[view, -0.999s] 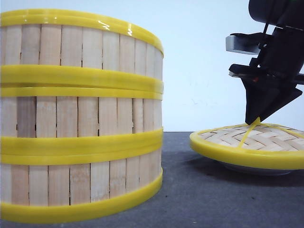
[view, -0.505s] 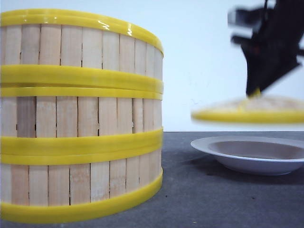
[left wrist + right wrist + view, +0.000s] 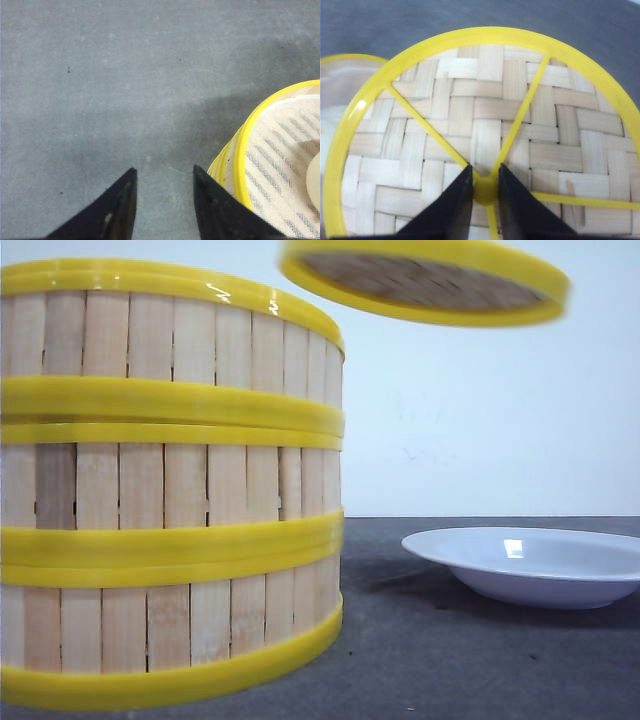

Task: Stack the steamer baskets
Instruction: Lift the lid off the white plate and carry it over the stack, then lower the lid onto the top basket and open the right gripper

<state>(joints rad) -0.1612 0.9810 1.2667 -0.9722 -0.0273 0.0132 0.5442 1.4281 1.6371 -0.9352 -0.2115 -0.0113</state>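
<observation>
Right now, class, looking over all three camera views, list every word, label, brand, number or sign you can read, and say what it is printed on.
None: no readable text in any view.
Stacked steamer baskets: plain slats and yellow rims, no markings.
Woven lid, held by its knob in the right gripper: no label.
White plate: blank.
Grey table and left gripper: no print visible.

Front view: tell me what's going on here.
The right gripper is shut on the knob of the woven lid and holds it in the air, near the top of the stack of three steamer baskets. The white plate sits bare on the table. The left gripper is open over the table beside the stack, holding nothing.
</observation>
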